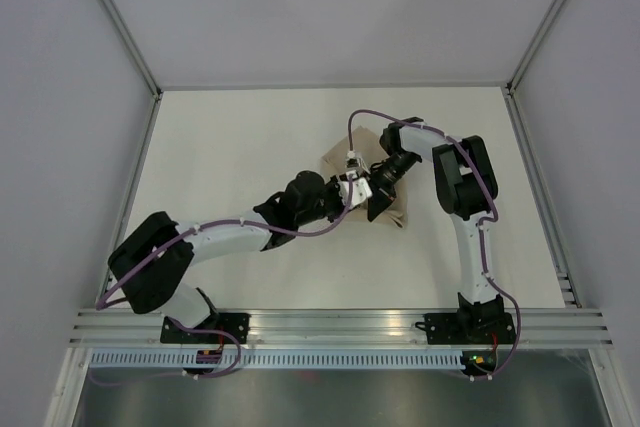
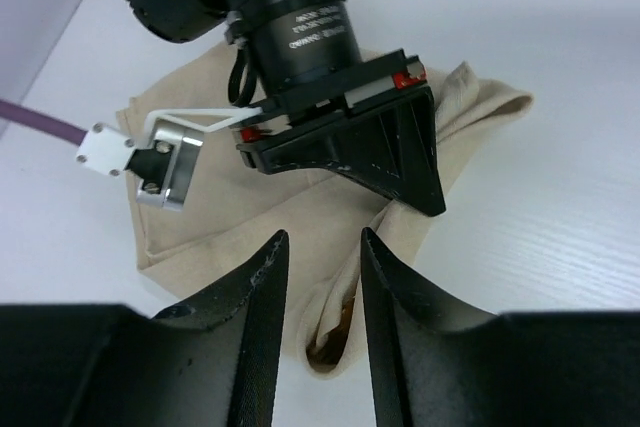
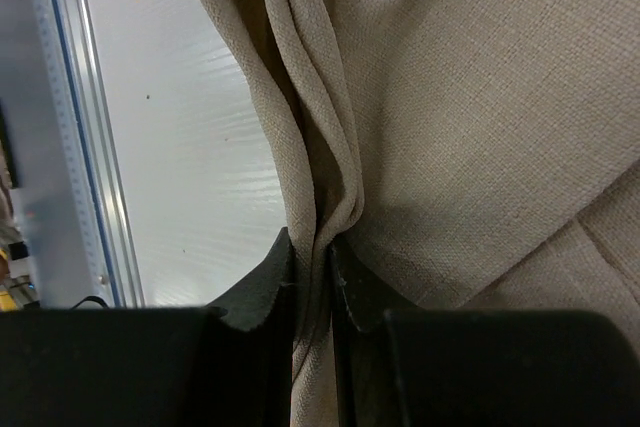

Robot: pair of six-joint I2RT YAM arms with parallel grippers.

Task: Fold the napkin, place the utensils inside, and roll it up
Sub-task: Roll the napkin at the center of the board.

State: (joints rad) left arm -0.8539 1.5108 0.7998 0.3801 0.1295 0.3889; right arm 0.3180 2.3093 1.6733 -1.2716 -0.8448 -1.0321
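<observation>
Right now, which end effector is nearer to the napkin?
Right. The right end effector is clamped on a fold of the napkin. The left end effector is open in the air above a bunched edge, not touching it.

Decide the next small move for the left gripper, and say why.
Probably lower the open left gripper to the rolled fold of the large beige woven cloth napkin. Its fingers are open well above that fold, while the right gripper pinches another fold, so closing it there would let both arms hold the cloth.
</observation>
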